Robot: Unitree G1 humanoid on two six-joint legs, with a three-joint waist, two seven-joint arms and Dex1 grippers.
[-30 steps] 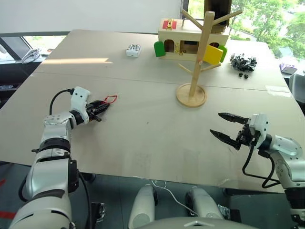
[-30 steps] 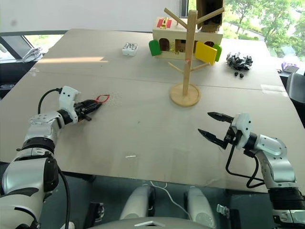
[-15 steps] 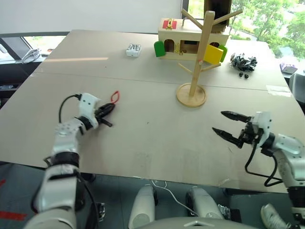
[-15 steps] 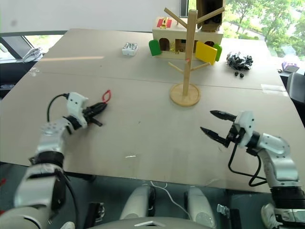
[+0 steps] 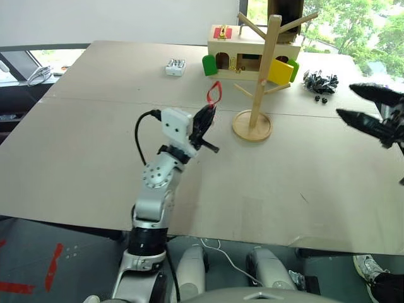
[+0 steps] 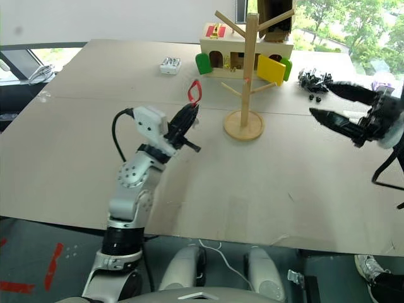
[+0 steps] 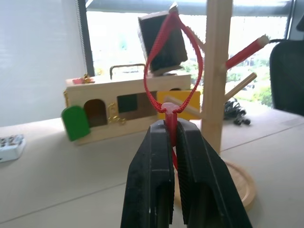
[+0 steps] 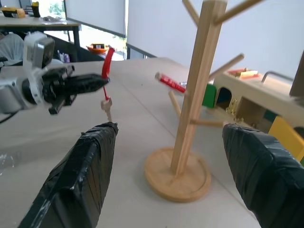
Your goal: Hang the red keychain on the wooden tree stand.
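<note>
Left gripper pinches the red keychain loop-up, ready for a wooden tree stand peg; right gripper's fingers are spread.

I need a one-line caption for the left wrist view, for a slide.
Left end effector shut on the red keychain, its loop upright before the wooden tree stand.

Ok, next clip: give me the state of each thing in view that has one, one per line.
red keychain: off the table, loop upright, key dangling, not yet hung.
left pincer: shut on the red keychain.
right pincer: open, empty.
wooden tree stand: upright on the table, pegs bare.
wooden box: green door and yellow door swung open.
</note>
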